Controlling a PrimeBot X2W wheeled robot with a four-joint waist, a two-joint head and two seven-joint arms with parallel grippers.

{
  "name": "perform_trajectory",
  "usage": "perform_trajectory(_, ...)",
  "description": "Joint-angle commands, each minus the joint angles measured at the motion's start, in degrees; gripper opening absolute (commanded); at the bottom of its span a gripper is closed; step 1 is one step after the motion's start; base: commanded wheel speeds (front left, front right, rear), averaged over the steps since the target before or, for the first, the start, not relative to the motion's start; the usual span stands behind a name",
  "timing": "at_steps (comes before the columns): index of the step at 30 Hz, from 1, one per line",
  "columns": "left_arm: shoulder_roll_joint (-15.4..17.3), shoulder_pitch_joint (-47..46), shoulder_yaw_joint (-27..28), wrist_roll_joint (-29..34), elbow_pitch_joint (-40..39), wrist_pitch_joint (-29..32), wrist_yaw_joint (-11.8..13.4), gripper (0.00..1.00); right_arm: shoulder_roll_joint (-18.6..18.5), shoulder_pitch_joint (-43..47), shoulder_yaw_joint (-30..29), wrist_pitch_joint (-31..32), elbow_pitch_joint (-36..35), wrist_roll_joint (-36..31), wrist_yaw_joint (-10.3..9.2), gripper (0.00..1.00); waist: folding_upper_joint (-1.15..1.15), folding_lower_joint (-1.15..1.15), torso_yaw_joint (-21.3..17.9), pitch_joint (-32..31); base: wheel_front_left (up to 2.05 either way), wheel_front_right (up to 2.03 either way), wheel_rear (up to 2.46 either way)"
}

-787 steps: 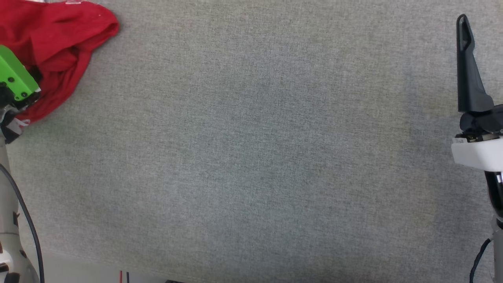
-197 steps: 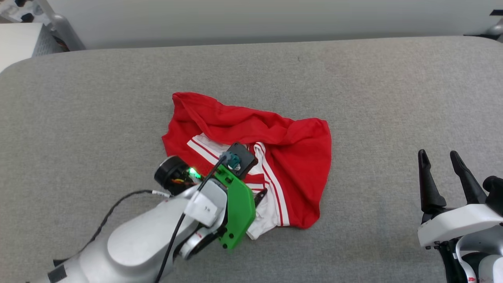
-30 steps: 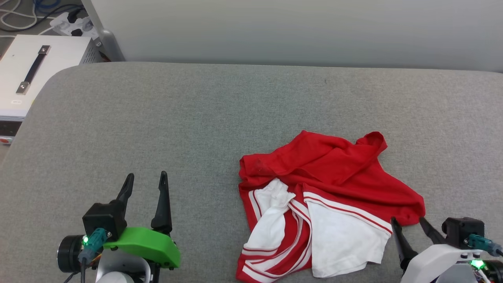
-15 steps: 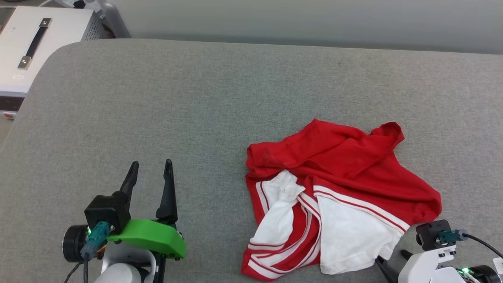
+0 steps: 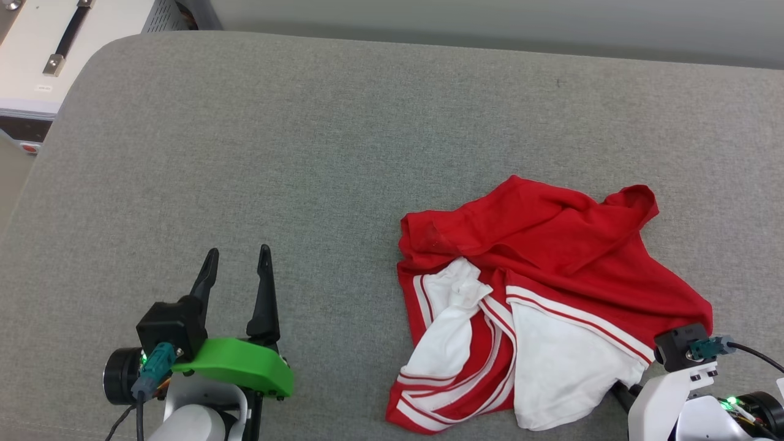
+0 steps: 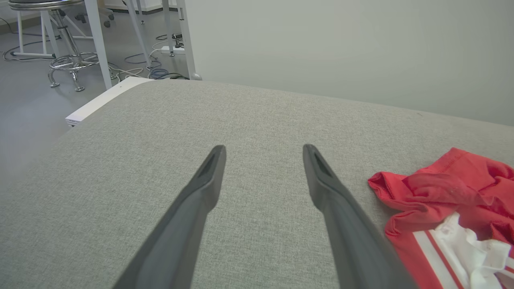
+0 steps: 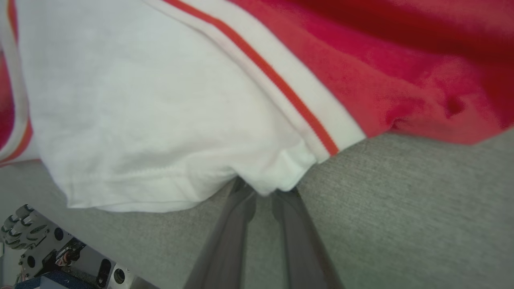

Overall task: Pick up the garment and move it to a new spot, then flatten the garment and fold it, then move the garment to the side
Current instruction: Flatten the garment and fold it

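The garment (image 5: 551, 257) lies crumpled on the grey padded table (image 5: 306, 153), right of centre: red body at the back, white sleeves with red-and-white striped trim at the front. My right gripper (image 7: 263, 192) has its fingers drawn close together on the near right corner of a white sleeve (image 7: 140, 100), the tips hidden under the cloth edge. In the head view the right wrist (image 5: 686, 373) sits at that corner. My left gripper (image 5: 237, 250) is open above bare table well to the garment's left, nothing between its fingers (image 6: 209, 176); the garment's red edge (image 6: 441, 192) lies off to its right.
A white box with a black handle (image 5: 37, 55) stands beyond the table's far left corner. A stool and floor cables (image 6: 72, 60) lie past that side. A pale wall runs behind the table. Part of the robot's base (image 7: 32, 241) shows below the near edge.
The right gripper has closed its fingers on the white sleeve's near corner after standing open beside it. The head camera has tilted, shifting the picture. The left gripper has risen, moved away and opened.
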Motion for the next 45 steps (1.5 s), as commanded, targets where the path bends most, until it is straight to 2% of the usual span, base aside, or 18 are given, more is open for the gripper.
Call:
perform_trajectory(1,-0.41,-0.83,0.06,0.01,0.15,-0.41,-0.34,1.00,1.18,0.49,1.76,0.30,2.19,0.61,0.03,0.00,0.00,0.00,-0.18,-0.24,0.00,0.00,0.00)
perform_trajectory(6,-0.24,-0.40,0.05,-0.05,0.30,-0.50,-0.26,1.00,1.07,0.56,-0.57,-1.21,0.21,0.17,0.03,0.00,0.00,0.00,-0.70,-1.17,0.00,0.00,0.00)
perform_trajectory(14,0.59,0.47,0.51,-0.15,-0.28,-0.55,0.20,1.00,0.81,2.78,-8.25,-1.67,-6.56,-1.48,0.03,0.00,0.00,0.00,-1.94,-2.53,0.00,0.00,0.00)
perform_trajectory(19,0.95,0.86,0.49,-0.08,-0.92,-0.37,0.57,1.00,1.15,3.53,-14.06,-1.13,-7.90,-2.60,0.03,0.00,0.00,0.00,-2.81,-2.80,0.00,0.00,0.00)
perform_trajectory(27,1.34,0.79,0.41,-0.08,-1.23,-0.12,0.70,1.00,-1.04,1.60,-26.42,-0.96,-1.99,-4.19,0.03,0.00,0.00,0.00,-3.35,-2.61,0.00,0.00,0.00)
perform_trajectory(30,1.43,0.64,0.33,-0.03,-1.20,-0.01,0.73,1.00,-1.44,0.67,-27.70,-1.50,0.86,-4.17,0.03,0.00,0.00,0.00,-3.24,-2.34,0.00,0.00,0.00)
perform_trajectory(35,1.28,0.56,-0.05,0.08,-1.26,0.16,0.91,1.00,-0.89,-0.69,-25.71,-4.71,5.98,-3.44,0.03,0.00,0.00,0.00,-2.86,-1.96,0.00,0.00,0.00)
perform_trajectory(36,1.26,0.50,-0.08,0.05,-1.21,0.15,0.88,1.00,-0.72,-1.05,-25.44,-6.02,7.01,-3.51,0.03,0.10,0.00,0.00,-2.81,-1.92,0.00,0.00,0.00)
perform_trajectory(37,1.23,0.48,-0.13,0.03,-1.15,0.16,0.87,1.00,-0.54,-1.27,-25.26,-6.85,7.92,-3.48,0.03,0.46,0.00,0.00,-2.76,-1.92,0.00,0.00,0.00)
perform_trajectory(38,1.19,0.47,-0.22,0.04,-1.13,0.19,0.88,1.00,-0.40,-1.54,-25.15,-8.02,8.82,-3.50,0.03,0.98,0.00,0.00,-2.69,-1.96,0.00,0.00,0.00)
perform_trajectory(39,1.19,0.49,-0.26,0.04,-1.13,0.23,0.92,1.00,-0.32,-1.77,-25.19,-9.32,9.29,-3.66,0.03,1.00,0.00,0.00,-2.66,-2.00,0.00,0.00,0.00)
perform_trajectory(45,1.36,1.05,-0.15,-0.29,-0.82,0.36,1.23,1.00,1.53,-3.12,-29.19,-19.53,10.68,-6.46,0.03,1.00,0.00,0.00,-2.86,-3.26,0.00,0.00,0.00)
